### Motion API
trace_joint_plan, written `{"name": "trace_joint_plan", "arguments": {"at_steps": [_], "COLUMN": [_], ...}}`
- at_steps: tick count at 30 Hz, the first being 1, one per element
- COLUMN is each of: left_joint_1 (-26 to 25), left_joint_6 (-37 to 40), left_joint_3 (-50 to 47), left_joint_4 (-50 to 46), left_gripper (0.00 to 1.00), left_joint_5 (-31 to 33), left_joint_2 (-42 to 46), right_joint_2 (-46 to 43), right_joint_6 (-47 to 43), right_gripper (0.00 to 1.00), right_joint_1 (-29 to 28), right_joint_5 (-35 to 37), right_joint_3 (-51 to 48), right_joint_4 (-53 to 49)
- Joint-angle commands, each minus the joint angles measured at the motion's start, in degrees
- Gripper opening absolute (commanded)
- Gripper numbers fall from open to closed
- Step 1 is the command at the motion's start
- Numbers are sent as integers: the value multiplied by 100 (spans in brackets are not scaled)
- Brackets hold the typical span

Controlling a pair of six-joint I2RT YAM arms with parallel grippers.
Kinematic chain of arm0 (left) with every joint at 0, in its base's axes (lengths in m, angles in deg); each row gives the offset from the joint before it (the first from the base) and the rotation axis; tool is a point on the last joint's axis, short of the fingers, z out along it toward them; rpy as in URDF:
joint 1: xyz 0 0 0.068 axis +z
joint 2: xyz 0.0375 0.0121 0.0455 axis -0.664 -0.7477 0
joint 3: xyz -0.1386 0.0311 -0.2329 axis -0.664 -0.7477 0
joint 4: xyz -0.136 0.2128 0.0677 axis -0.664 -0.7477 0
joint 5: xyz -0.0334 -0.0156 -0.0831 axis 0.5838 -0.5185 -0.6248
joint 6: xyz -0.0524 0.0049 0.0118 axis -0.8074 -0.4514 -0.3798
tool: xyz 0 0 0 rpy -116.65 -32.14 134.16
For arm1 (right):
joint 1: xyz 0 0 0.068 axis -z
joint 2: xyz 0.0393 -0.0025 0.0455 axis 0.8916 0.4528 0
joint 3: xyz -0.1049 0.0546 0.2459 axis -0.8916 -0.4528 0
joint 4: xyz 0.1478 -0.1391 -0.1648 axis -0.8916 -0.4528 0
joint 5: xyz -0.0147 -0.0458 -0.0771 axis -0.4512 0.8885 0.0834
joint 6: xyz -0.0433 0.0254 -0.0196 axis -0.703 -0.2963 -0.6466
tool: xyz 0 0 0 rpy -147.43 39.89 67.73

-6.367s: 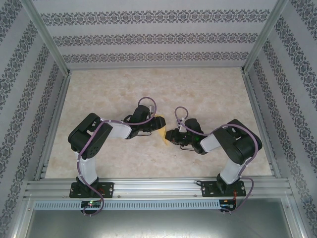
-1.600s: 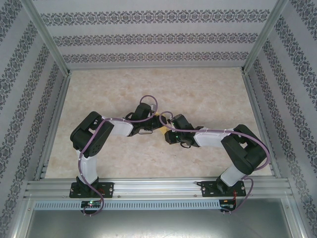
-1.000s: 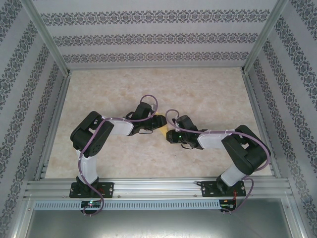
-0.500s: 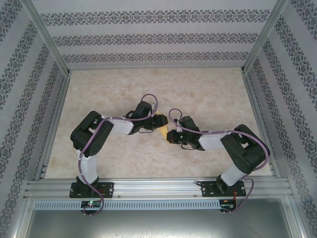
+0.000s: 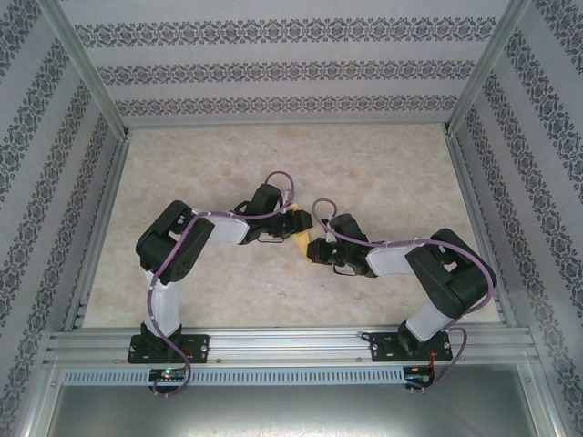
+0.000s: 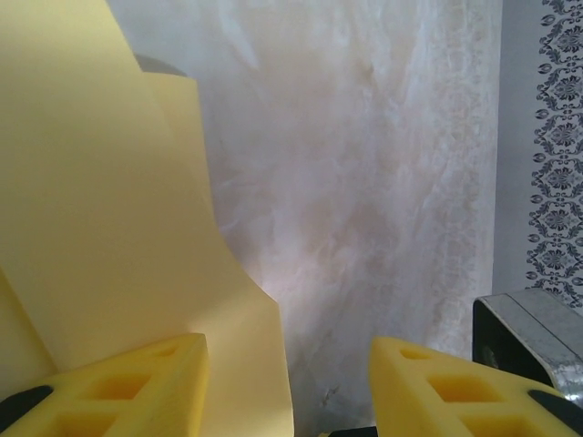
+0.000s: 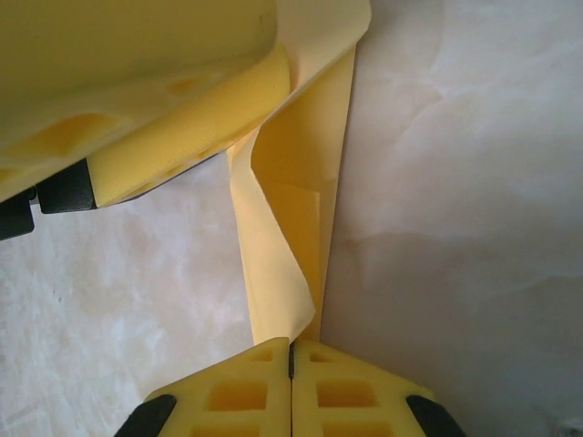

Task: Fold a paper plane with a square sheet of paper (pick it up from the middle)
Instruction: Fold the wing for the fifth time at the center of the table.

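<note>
The square sheet of paper point(image 5: 299, 238) is yellow-orange, partly folded and lifted between the two arms at mid table. In the right wrist view my right gripper point(image 7: 291, 350) is shut on the near end of the paper point(image 7: 293, 218), whose loose flap curls to the left. My left gripper point(image 6: 287, 364) stands open. The paper point(image 6: 100, 200) lies against its left finger point(image 6: 137, 382) and reaches partway into the gap, while the right finger point(image 6: 446, 382) is clear of it. From above, the left gripper point(image 5: 290, 218) and the right gripper point(image 5: 311, 250) nearly meet.
The beige marbled table point(image 5: 383, 173) is ringed by an aluminium frame point(image 5: 273, 341) and patterned walls. A metal part of the right arm shows at the lower right of the left wrist view. One yellow finger of the left gripper point(image 7: 164, 91) crosses the top of the right wrist view.
The right gripper has closed on the paper's end. The left arm has shifted slightly to the right, toward the right gripper, with its jaws staying apart.
</note>
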Motion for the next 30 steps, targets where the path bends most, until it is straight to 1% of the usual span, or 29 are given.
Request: {"name": "trace_joint_plan", "arguments": {"at_steps": [1,3,5,6,9,11,13,15,18,20,23,25,27,30], "left_joint_1": [-19,-19,-19,-19,-19,-19,-19,-19,-19,-19,-19,-20,-19,-19], "left_joint_6": [-93,-75,-16,-15,11,20,24,33,18,20,12,-10,-39,-68], "left_joint_3": [-67,-52,22,14,19,22,26,36,15,12,28,22,14,23], "left_joint_4": [-387,-443,-594,-616,-680,-682,-674,-691,-665,-665,-681,-691,-683,-699], "left_gripper": [51,51,50,50,50,50,50,49,49,49,49,49,49,49], "left_joint_5": [310,337,347,348,336,311,303,304,295,282,290,319,322,328], "left_joint_2": [-154,-156,-165,-161,-141,-141,-147,-132,-136,-152,-150,-149,-160,-177], "right_joint_2": [104,40,-101,-203,-489,-531,-483,-457,-415,-356,-287,-211,-141,-49], "right_joint_6": [83,119,182,213,232,236,232,254,220,210,225,58,-80,-75], "right_gripper": [7,10,16,17,18,18,18,11,10,7,1,1,1,1], "right_joint_1": [18,19,27,40,71,101,107,106,124,145,144,143,146,194], "right_joint_5": [-76,-134,-142,-163,-238,-334,-428,-418,-351,-417,-658,-1017,-1003,-957], "right_joint_3": [-161,-165,-201,-196,-142,-58,31,4,-24,-40,-145,-142,-95,-140], "right_joint_4": [-436,-436,-423,-435,-484,-540,-579,-513,-545,-535,-281,-243,-499,-602]}}
